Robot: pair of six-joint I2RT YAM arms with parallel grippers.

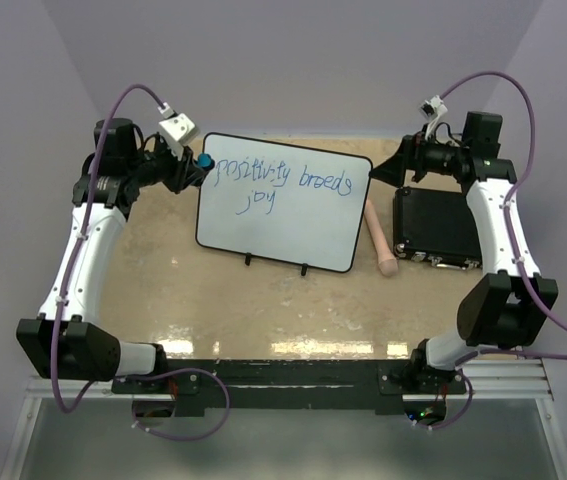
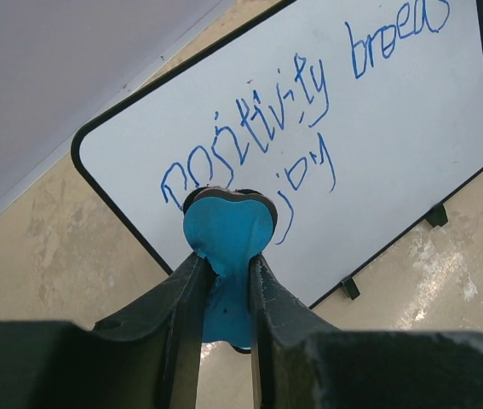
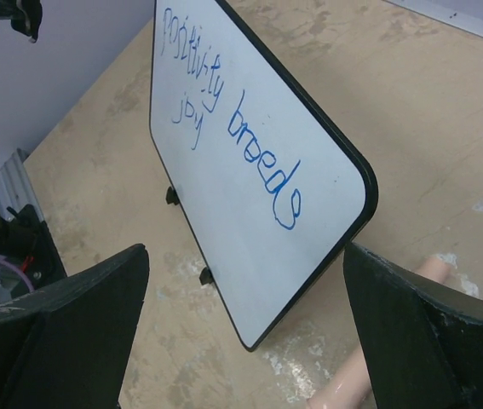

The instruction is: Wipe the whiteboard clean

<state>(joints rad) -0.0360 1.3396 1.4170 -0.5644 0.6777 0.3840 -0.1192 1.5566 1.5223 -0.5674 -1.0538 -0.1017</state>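
Where lavender walls (image 1: 293,60) meet the beige table (image 1: 263,310), props the whiteboard (image 1: 293,215) mid-table on black feet, long axis left-right, blue writing facing the bases. Bends left arm inward, left gripper (image 2: 228,260) pinching a blue eraser (image 2: 227,223) at the board's upper-left corner. Holds right gripper (image 1: 383,170) spread wide, empty, near the right edge.

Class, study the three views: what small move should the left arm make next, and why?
Probably press and sweep the left gripper rightward across the whiteboard. It is shut on a blue pad at the first letters, and the blue writing looks fully intact.
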